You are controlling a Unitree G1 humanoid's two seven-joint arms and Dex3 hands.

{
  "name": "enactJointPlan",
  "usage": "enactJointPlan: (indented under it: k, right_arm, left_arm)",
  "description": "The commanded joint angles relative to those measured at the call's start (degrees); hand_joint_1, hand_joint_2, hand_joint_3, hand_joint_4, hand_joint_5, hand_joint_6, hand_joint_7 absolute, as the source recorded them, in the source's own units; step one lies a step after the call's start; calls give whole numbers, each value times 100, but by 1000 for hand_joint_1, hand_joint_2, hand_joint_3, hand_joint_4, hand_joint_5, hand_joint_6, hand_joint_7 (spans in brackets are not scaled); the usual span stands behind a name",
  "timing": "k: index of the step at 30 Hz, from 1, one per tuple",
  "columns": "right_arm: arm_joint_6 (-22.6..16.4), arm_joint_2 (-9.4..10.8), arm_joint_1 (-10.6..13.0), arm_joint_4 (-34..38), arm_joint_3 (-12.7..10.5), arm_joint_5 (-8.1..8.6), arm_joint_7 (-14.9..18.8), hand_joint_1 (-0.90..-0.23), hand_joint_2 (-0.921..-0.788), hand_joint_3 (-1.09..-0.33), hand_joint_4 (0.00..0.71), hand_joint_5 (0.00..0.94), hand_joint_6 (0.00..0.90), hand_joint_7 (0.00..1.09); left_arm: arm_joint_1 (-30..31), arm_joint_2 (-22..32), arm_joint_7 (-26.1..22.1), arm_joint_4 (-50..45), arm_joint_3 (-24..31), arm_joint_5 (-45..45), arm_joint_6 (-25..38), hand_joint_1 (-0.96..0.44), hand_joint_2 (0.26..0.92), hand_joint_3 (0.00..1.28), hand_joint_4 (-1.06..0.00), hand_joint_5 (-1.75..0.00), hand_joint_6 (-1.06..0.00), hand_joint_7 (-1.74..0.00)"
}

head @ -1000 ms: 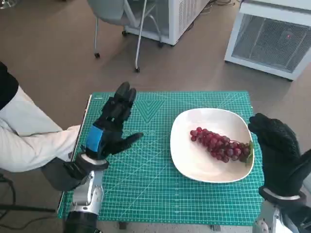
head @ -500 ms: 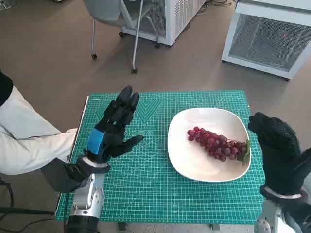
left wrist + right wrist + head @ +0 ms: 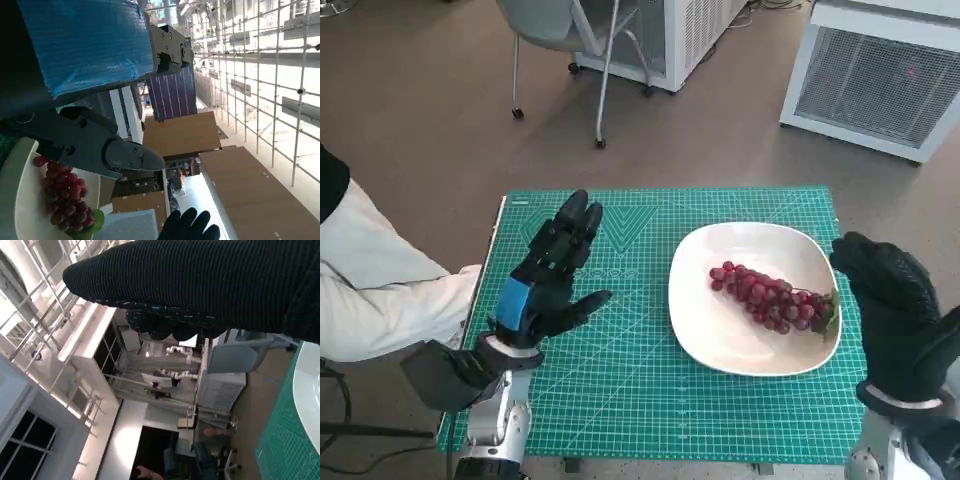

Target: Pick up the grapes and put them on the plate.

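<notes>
One bunch of red grapes (image 3: 775,298) lies inside the white plate (image 3: 720,340), stretched from the plate's centre toward its right rim, with a green leaf at the end nearest the right edge of the frame. The plate sits on the right half of the green cutting mat (image 3: 630,390), which covers the small table in the lower middle of the head view.

The left hand (image 3: 548,275) hovers over the left part of the mat, well apart from the plate. Its fingers are stretched out and apart, pointing toward the top of the frame, the thumb angled out toward the plate, and nothing is held in it. The left wrist view shows the same: the blue-taped back in the upper left, a black finger (image 3: 100,150) reaching across, and the grapes (image 3: 62,192) on the plate (image 3: 22,200) in the lower left, free of any grasp.

The right hand (image 3: 892,310) stands at the right edge of the head view, just beside the plate's right rim and near the leafy end of the bunch. It holds nothing; how far its gloved fingers are spread cannot be told from these pictures. In the right wrist view the glove (image 3: 210,285) fills the top, with the plate's rim (image 3: 307,395) at the right edge.

A wheeled chair (image 3: 560,40) and white cabinets (image 3: 880,75) stand on the floor along the top of the head view.
</notes>
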Motion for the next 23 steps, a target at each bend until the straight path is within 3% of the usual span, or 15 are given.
enactJointPlan:
  k: [1,23]
  right_arm:
    - [46,-26,62,67,-20,8,49,-412,-921,-581,458,452,248,855]
    - [-26,21,-14,165,2,-2,79,-417,-921,-580,454,460,243,864]
  left_arm:
    - [111,-40,-49,-142,41,-102,36,-317,921,154,-111,-16,-225,-59]
    - [291,-28,-36,-294,81,-70,97,-299,921,161,-121,-13,-220,-64]
